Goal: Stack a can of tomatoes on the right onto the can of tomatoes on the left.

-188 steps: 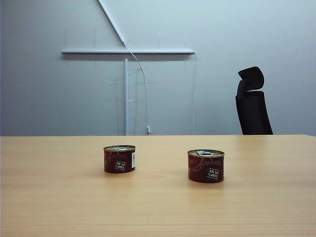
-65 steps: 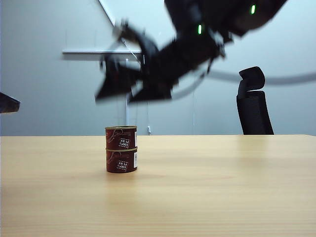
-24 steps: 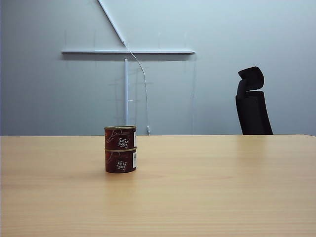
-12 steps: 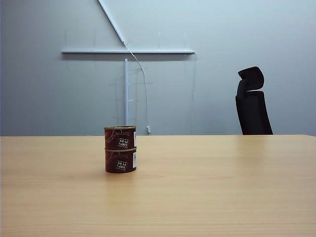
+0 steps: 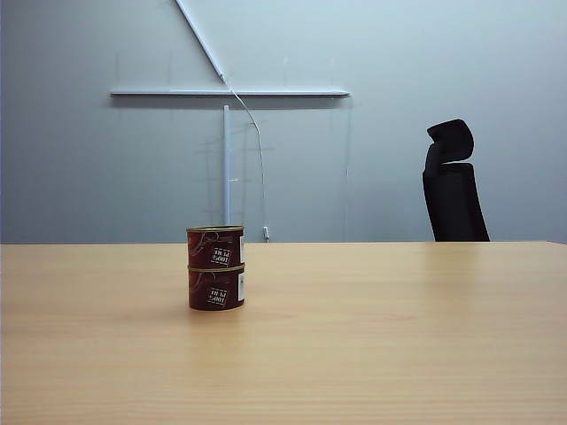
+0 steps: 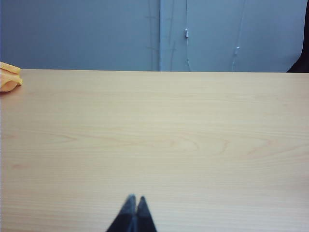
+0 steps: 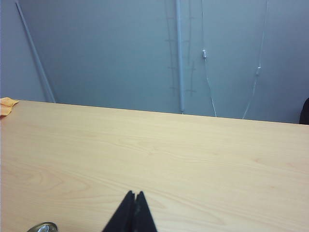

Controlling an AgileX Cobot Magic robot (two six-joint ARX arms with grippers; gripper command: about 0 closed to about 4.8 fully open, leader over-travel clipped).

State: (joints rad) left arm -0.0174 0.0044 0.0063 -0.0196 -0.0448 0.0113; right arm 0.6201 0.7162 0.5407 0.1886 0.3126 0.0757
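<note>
Orange object (image 6: pixel 8 77) cut by frame edge; can labels (image 5: pixel 217 257) illegible

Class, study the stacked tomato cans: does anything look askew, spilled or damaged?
Nothing stands out. The upper can sits squarely on the lower can, both upright on the table, no spill. The left claw and right claw are shut, away from the stack.

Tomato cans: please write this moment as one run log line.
top can stacked on bottom can | left claw shut | right claw shut
</note>
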